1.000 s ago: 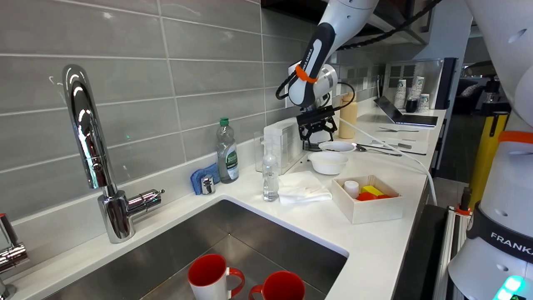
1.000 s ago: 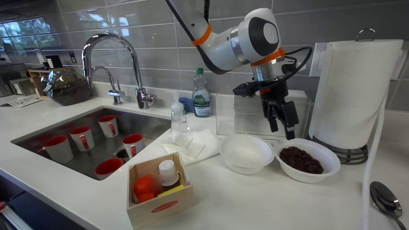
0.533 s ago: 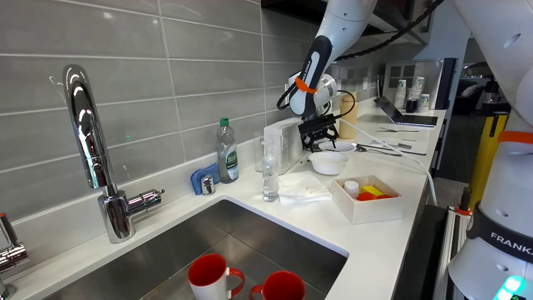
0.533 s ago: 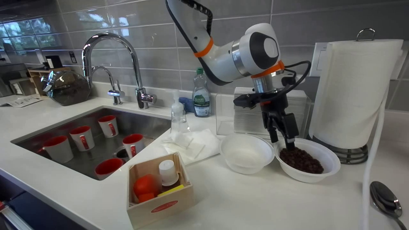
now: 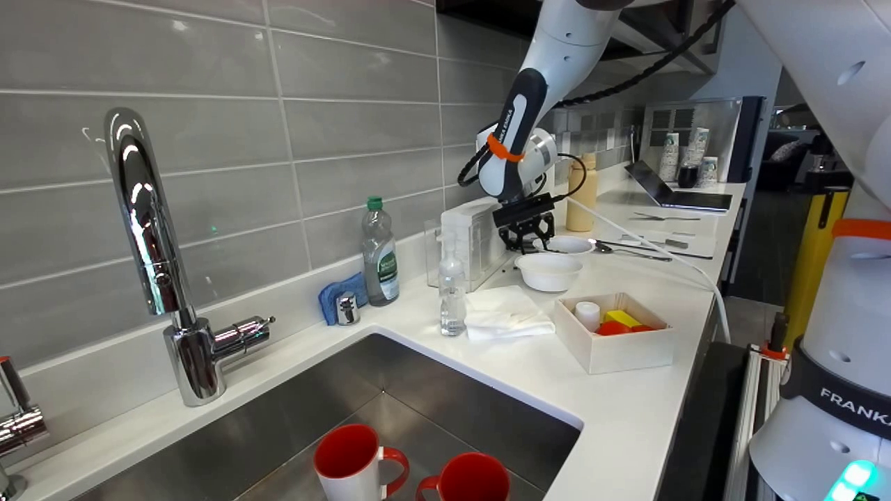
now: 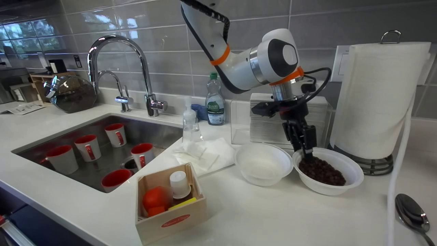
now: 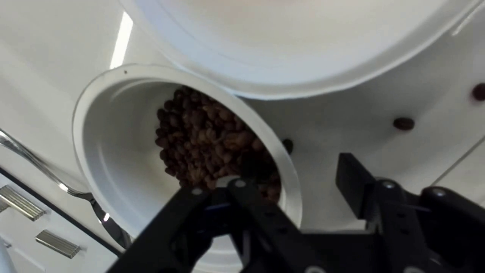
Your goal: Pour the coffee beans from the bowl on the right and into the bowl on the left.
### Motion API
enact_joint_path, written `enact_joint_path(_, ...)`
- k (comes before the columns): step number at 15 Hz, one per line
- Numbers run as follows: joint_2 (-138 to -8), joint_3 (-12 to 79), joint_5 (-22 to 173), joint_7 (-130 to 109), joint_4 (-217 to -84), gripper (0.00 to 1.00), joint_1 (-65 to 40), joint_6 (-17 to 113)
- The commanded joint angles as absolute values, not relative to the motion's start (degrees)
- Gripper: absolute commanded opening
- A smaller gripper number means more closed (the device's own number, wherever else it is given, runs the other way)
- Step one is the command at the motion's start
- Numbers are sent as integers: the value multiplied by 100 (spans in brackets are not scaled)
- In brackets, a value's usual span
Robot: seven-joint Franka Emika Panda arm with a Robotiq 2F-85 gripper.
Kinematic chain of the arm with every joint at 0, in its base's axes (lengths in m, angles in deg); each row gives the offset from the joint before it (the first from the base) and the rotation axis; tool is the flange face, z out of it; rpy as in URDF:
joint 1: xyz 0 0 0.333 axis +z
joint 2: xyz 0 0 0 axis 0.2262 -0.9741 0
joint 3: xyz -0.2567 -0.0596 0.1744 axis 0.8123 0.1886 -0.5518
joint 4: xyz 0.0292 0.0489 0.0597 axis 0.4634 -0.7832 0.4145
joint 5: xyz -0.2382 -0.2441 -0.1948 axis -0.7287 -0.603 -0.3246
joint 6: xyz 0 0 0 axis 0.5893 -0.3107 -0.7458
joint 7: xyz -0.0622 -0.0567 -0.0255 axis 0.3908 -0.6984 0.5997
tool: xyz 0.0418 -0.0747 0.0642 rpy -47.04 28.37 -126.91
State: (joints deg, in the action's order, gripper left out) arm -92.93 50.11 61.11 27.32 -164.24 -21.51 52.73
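A white bowl (image 6: 329,189) holds dark coffee beans (image 6: 321,172). It also shows in the wrist view (image 7: 113,151) and, partly behind my gripper, in an exterior view (image 5: 574,245). An empty white bowl (image 6: 263,172) stands to its left, its rim close against it; it fills the top of the wrist view (image 7: 273,57). My gripper (image 6: 302,152) is low at the bean bowl's wall-side edge. In the wrist view my gripper (image 7: 303,174) is open: one finger is inside the bowl over the beans, the other outside, with the rim between them and a gap beside it.
A paper towel roll (image 6: 379,102) and a napkin holder (image 6: 290,119) stand behind the bowls. A white cord (image 6: 397,171) and a spoon (image 6: 411,213) lie to the right. A wooden box (image 6: 170,218) stands front left. Loose beans (image 7: 404,123) lie on the counter.
My gripper has come down from above the bean bowl so that one finger reaches inside it, then shifted slightly left in an exterior view. The bowls have not moved.
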Motion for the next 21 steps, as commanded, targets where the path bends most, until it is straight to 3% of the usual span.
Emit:
enact_joint_path(1, -9416, 5122, 6236, 2806, -16184, 21, -2001, 5287)
enact_joint_path(3, -9417, 5135, 6212, 2812, -16148, 4, -1975, 5288)
enact_joint_path(4, -9416, 5134, 6220, 2814, -16146, 0, -1976, 5294)
enact_joint_path(12, -9310, 5175, 6248, 2761, -16163, 1, -1993, 5239)
enact_joint_path(21, -9284, 5367, 5841, 2841, -15652, 1, -1665, 4193)
